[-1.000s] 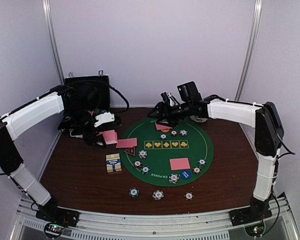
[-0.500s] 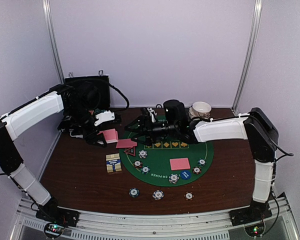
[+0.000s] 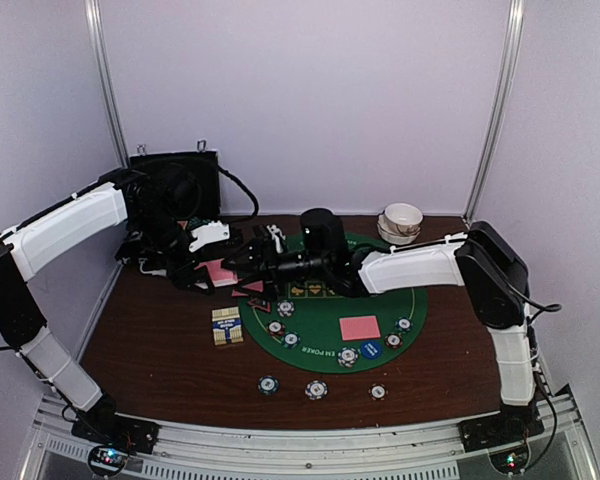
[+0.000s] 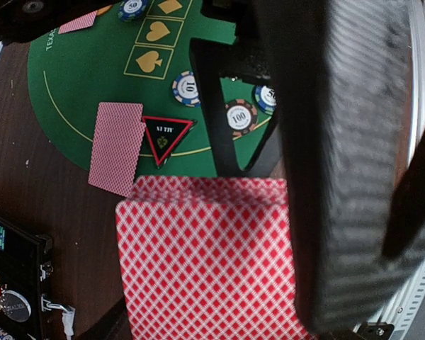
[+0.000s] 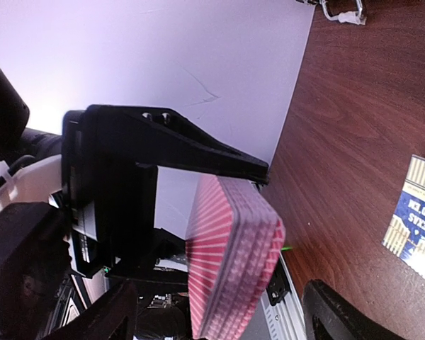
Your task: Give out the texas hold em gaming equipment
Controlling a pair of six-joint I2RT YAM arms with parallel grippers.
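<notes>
Left fingers (image 3: 198, 266) pinch a pack of pink-backed cards (image 3: 219, 271) at the left edge of the green mat (image 3: 325, 338). From the top, the right fingers (image 3: 244, 262) reach across the mat and sit just beside the pack. How wide they are is hard to tell from up there. On the mat lie several cards (image 3: 359, 327), striped chips (image 3: 348, 356) and a black-and-red triangle (image 3: 259, 303). Three more chips (image 3: 316, 389) lie on the brown desk (image 3: 160, 350) in front. A little card box (image 3: 227, 326) lies by the mat. White bowls (image 3: 402, 220) stand at the back. A black case (image 3: 175, 180) stands behind the left arm.

The left wrist camera shows the pack (image 4: 205, 262) close up, with its red criss-cross back. A big dark finger (image 4: 340, 177) hides much of the mat. Past the pack are the triangle (image 4: 166, 132), cards and chips (image 4: 240, 117).

The right wrist camera shows the pack (image 5: 234, 262) from the side, clamped in the black left fingers (image 5: 177, 142). Its own fingers (image 5: 340, 315) are spread wide apart and do not touch the pack. The card box (image 5: 418, 212) lies at the right.
</notes>
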